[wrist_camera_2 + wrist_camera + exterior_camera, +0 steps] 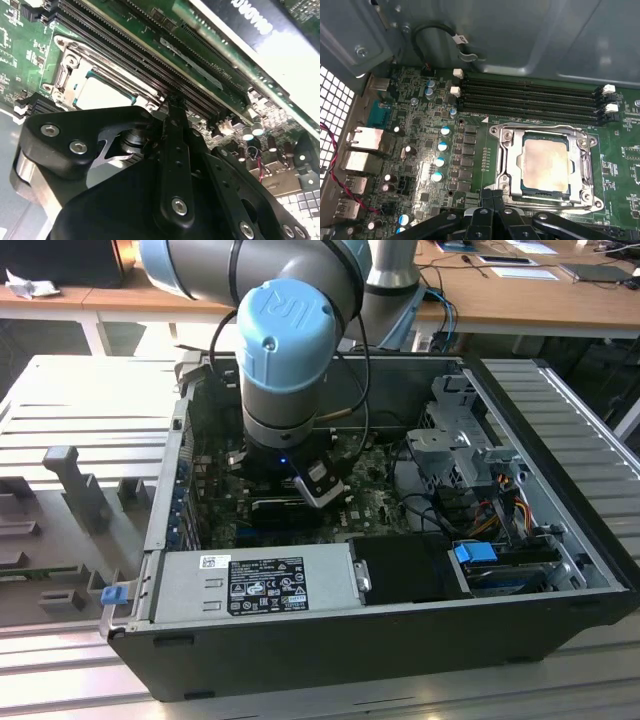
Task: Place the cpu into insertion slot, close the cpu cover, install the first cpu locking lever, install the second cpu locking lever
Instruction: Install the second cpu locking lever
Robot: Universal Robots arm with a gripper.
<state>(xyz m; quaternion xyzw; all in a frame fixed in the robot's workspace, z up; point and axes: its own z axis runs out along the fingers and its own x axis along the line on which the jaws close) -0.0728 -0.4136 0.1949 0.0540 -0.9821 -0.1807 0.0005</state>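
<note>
Green circuit board fills the open computer case, where the cpu [545, 165] sits in the insertion slot [506, 150] under the closed cpu cover [585, 170], just ahead of the gripper [492, 196], fingertips pinched together holding nothing; judging by this, a locking lever step is in hand, needing a precise hook

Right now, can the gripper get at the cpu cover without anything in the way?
Probably yes. The gripper sits right at the edge of the cpu cover, which lies closed around the cpu. No cable or part lies between them in the first wrist view.
</note>
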